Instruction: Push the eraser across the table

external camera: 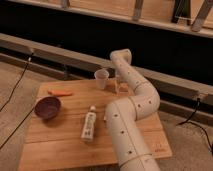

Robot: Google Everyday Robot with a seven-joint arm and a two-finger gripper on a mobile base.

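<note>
Table: a rectangular light-brown tabletop of wooden planks (60, 145) is seen from above and fills the lower half of the view; its far edge runs along 12 o'clock.
Floor: grey, rough ground is seen around the table at 9 o'clock and at 3 o'clock, with thin dark cables (15, 90) trailing across it.
Room: a long pale horizontal beam (60, 55) is seen behind the table, with a dark recess above it.
Arm: a thick white jointed arm dotted with small holes (127, 125) rises from 6 o'clock and bends toward 12 o'clock, covering much of the table's right side.
Gripper: the two-finger gripper (121, 89) is found just past the arm's last bend, near the far edge at about 1 o'clock; its fingers are spread apart, pointing down, with nothing seen between them.
Eraser: the small black eraser cannot be made out; it may be hidden by the arm.
Cup: a pale translucent plastic cup (101, 78) stands upright near the far edge, just beside the gripper at its 9 o'clock.
Bowl: a round dark-purple bowl (47, 107) rests at 9 o'clock.
Carrot: a thin orange stick-shaped carrot (60, 92) lies at 10 o'clock.
Bottle: a white bottle lying on its side (89, 124) is seen at the centre.
Open room: bare planks are seen along the near edge at 7 o'clock.
</note>
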